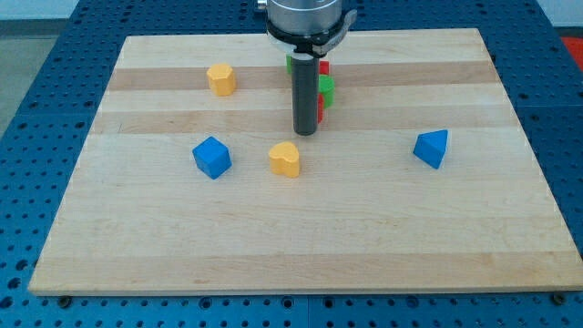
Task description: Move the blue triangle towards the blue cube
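Note:
The blue triangle (432, 148) lies at the view's right on the wooden board (301, 237). The blue cube (212, 157) lies at the view's left of centre. My tip (305, 133) rests on the board near the middle, between the two blue blocks, well to the left of the triangle and to the right of the cube. It touches neither one. A yellow heart-shaped block (285, 158) lies just below and left of my tip.
A yellow block (220, 79) sits at the upper left. A green block (325, 89) and red blocks (323, 68) cluster right behind the rod, partly hidden by it. A blue perforated table surrounds the board.

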Controlling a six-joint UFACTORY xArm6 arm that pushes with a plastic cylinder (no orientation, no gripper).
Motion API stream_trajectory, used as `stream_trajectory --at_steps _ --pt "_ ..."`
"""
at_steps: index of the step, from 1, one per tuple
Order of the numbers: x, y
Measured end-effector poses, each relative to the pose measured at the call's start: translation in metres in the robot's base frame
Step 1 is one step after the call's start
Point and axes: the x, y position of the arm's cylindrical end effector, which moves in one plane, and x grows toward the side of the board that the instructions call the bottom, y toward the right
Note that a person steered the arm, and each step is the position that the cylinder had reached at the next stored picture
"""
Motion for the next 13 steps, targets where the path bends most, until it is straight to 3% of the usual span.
stream_trajectory --at_steps 2,5,7,8,9,11,12,13 --pt "0.023 0.024" --pt "0.011 0.057" --pt "-0.001 0.198" --pt "0.020 0.216" --pt "0.043 0.176" --pt "0.064 -0.004" --pt "0.070 -0.056" --pt "0.074 -0.064"
